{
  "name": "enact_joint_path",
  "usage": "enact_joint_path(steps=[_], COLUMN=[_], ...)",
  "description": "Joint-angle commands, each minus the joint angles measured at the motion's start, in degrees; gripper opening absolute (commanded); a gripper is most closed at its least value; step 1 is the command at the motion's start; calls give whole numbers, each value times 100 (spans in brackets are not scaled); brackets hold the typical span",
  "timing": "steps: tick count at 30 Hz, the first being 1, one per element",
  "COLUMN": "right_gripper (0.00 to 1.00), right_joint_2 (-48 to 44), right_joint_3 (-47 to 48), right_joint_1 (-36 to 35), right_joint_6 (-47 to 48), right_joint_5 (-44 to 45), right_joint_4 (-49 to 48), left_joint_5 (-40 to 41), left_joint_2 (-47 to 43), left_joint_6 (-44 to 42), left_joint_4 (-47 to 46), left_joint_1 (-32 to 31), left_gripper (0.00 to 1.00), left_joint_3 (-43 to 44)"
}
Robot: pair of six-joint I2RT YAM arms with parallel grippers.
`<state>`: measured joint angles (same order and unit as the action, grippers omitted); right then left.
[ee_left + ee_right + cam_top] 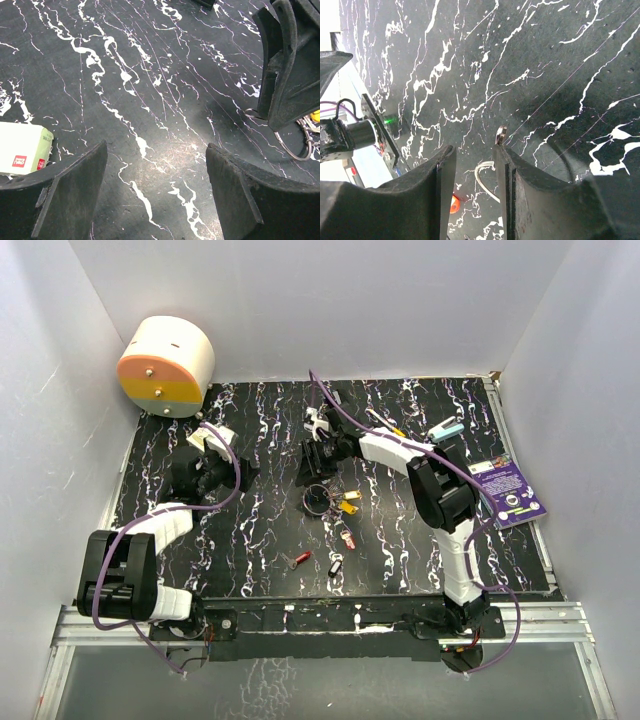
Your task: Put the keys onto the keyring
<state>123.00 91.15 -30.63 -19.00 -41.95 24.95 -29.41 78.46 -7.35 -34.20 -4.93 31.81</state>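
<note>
The silver keyring [318,498] lies mid-mat. My right gripper [314,472] hangs over it with its jaws apart. In the right wrist view the keyring [487,180] sits between the fingers, its wire against the right finger [520,190], and a small metal bit [501,134] shows at that fingertip. Yellow keys [350,504], a pink key [348,537], a red key [299,560] and a black key [335,566] lie loose nearby. My left gripper [232,472] [155,150] is open and empty over bare mat. It sees the keyring [295,147] under the right gripper [290,65].
A round white, orange and yellow drum [165,365] stands at the back left. A purple card [510,492] lies at the right edge. A white box with a red label [22,147] lies by the left gripper. White walls enclose the mat.
</note>
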Motion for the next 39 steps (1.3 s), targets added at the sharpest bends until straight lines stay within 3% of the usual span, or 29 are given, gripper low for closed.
enact_joint_path(steps=[1,5,8,12,17,24,29,39], right_gripper=[42,42,55,61,60,55,55,55], right_joint_2=[-66,-65,-99,-110,-141,-163,-211,-303], right_joint_3=[112,294,350,305,170,-20,-159,-300], right_joint_1=[31,41,50,66,71,67,68,67], right_joint_6=[-30,123,237,329,336,456,511,589], right_joint_5=[-289,-512,-699,-1140,-1649,-2085,-2198,-2198], right_joint_4=[-183,-18,21,-15,-188,-286,-361,-368], left_joint_5=[-179,-192,-243,-374,-997,-2179,-2415,-2850], left_joint_2=[-32,-32,116,162,313,1144,1675,1981], left_joint_6=[39,38,37,68,97,578,640,783], left_joint_4=[-69,-69,-59,-58,-199,-1415,-2048,-2141], left_joint_1=[45,45,45,45,45,-36,-301,-631], left_gripper=[78,78,79,79,79,75,68,63], left_joint_3=[9,9,18,27,7,28,95,342])
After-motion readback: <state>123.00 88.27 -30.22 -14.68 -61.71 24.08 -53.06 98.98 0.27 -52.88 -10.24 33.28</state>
